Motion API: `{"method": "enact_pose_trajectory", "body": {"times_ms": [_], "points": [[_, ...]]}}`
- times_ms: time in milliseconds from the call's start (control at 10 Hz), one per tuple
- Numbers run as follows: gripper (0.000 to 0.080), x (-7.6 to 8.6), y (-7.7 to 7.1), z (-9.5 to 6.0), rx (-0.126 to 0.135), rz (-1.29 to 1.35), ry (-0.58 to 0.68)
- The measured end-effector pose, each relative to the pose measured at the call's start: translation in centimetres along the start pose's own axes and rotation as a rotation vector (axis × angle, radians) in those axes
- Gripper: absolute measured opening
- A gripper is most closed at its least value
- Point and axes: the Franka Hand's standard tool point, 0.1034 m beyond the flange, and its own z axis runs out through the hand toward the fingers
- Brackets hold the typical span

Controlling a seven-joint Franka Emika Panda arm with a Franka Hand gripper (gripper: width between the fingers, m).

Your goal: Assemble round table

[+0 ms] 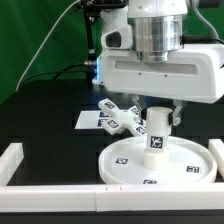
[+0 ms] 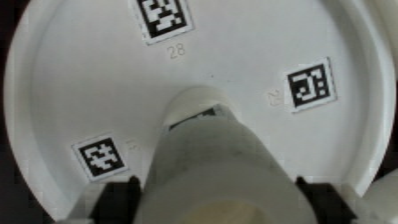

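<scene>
The pincer [image 1: 157, 122] comes straight down from the arm in the upper right of the exterior view and is clenched on the short thick cylinder [image 1: 157, 140], one finger on each side of its upper part. In the wrist view the cylinder [image 2: 214, 160] fills the gap between the dark fingers [image 2: 118, 197], and both pads lie against its sides.

The cylinder stands upright at about the middle of the wide round disc [image 1: 120, 165], which lies flat on the black bench [image 1: 40, 110] in the lower right of the exterior view. Whether the cylinder's foot is seated in the disc or only rests on it cannot be told. It carries a square tag facing the camera. The wrist view shows the disc's [image 2: 107, 80] face with three tags [image 2: 308, 85] spread around the cylinder.

The flat-armed piece [image 1: 122, 118] lies just behind the disc, near the centre of the frame, its tagged arms spread out. It partly overlaps the marker board [image 1: 86, 120], which lies flat towards the exterior view's left. White border rails [image 1: 20, 160] run along the left and bottom edges of the frame, the bottom one just beside the disc's rim.
</scene>
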Motion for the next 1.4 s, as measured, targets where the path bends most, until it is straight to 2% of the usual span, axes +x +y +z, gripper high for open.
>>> {"method": "enact_pose_trajectory", "body": {"times_ms": [300, 500, 700, 800, 900, 1000, 1100, 1400], "points": [[0.0406, -0.29, -0.33, 0.08, 0.026, 0.409, -0.024], [0.0407, 0.00, 0.00, 0.10, 0.080, 0.615, -0.016], [0.0407, -0.01, 0.02, 0.10, 0.089, 0.657, -0.019], [0.0407, 0.03, 0.07, 0.12, 0.089, 0.593, -0.013], [0.0575, 0.07, 0.11, 0.13, 0.088, 0.449, 0.000], [0.0626, 0.05, -0.10, 0.04, 0.081, 0.340, 0.010], [0.0626, -0.03, -0.38, -0.11, 0.060, 0.144, 0.018], [0.0648, 0.05, -0.21, -0.03, 0.054, -0.068, 0.025]]}}
